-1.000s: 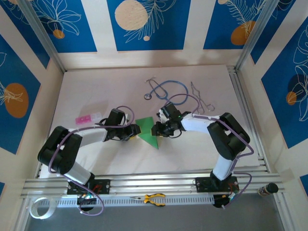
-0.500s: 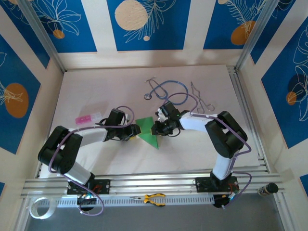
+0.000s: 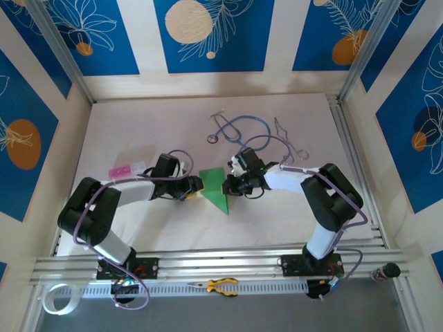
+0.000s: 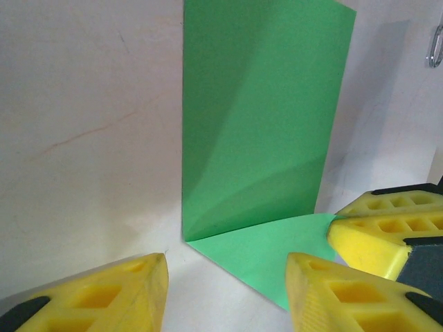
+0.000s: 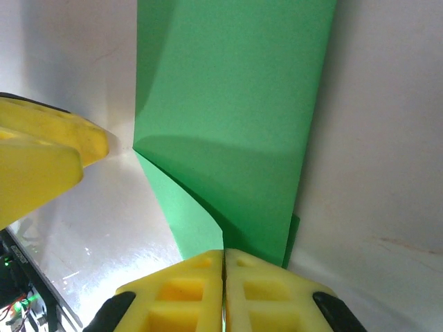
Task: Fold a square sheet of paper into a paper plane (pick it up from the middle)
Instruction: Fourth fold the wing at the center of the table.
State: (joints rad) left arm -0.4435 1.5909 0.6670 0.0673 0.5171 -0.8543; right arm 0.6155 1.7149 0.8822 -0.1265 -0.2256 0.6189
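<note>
Since the square sheet of paper [image 3: 213, 188] lies in the middle of the worktop [image 3: 138, 124], directly between the two arms, the top view puts both within reach. The left gripper [image 3: 193, 189] sits just beside its left edge and the right gripper [image 3: 225, 185] touches its right edge. The green shape tapers toward the near side, its long axis running roughly away from the bases. A blue stethoscope [image 3: 239, 130] and thin metal forceps [image 3: 287, 142] lie farther back. A pink and white piece [image 3: 126, 169] sits to the left, and yellow-handled pliers [image 3: 221, 285] rest on the near rail. All are well apart from the paper, and nothing blocks either arm.

The left wrist view shows the sheet half folded. One small flap is lifted at a slant and the other lies flat, with the crease running crossways just ahead of the left fingers [image 4: 104, 297]. These are partly open with nothing between them. The right arm's fingers hold the lifted flap at its right corner.

In the right wrist view, that arm's fingers [image 5: 180, 290] are pressed together. The sheet's near end runs into their seam, so they appear to pinch it. With that corner held, the coming move likely turns on the left fingers reaching the crease straight ahead of them.
</note>
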